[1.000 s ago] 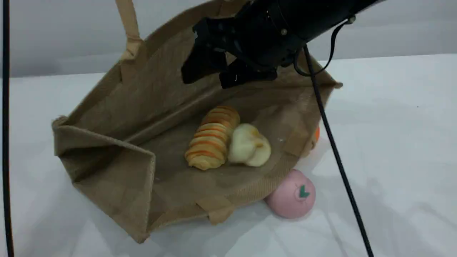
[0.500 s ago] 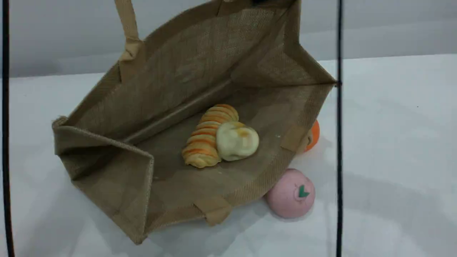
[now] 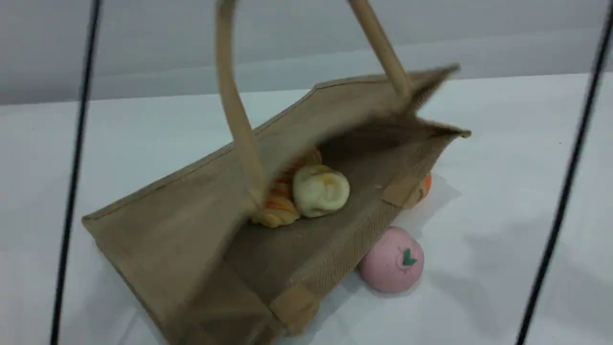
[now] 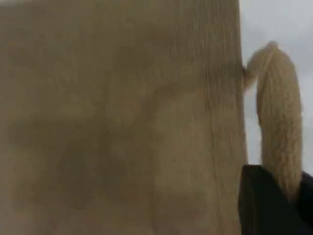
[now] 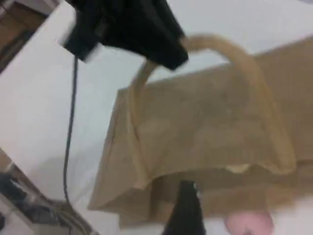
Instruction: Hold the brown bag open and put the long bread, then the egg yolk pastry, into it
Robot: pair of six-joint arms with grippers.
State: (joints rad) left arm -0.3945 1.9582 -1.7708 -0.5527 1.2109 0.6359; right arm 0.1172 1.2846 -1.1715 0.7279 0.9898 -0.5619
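Observation:
The brown bag (image 3: 191,230) lies on its side on the table, its mouth toward the camera and only partly open. Its upper wall is blurred. One handle (image 3: 234,110) runs up out of the scene view's top edge. Inside, the egg yolk pastry (image 3: 320,190) rests against the long bread (image 3: 278,213), which is half hidden behind that handle. From the right wrist view, my left gripper (image 5: 164,54) is shut on the handle (image 5: 220,44) at the loop's top. The left wrist view shows the handle (image 4: 279,117) running between the fingertips (image 4: 261,205). My right gripper's fingertip (image 5: 186,210) hovers above the bag (image 5: 205,127) with nothing in it.
A pink ball with a green leaf mark (image 3: 392,266) touches the bag's front right edge. An orange fruit (image 3: 426,182) peeks out behind the bag's right corner. Black cables hang at the left (image 3: 72,182) and right (image 3: 565,191). White table (image 3: 503,143) surrounds the bag.
The right arm has left the scene view upward. The bag's upper wall has dropped forward, narrowing the mouth and covering part of the bread. The handle and both cables have swung sideways.

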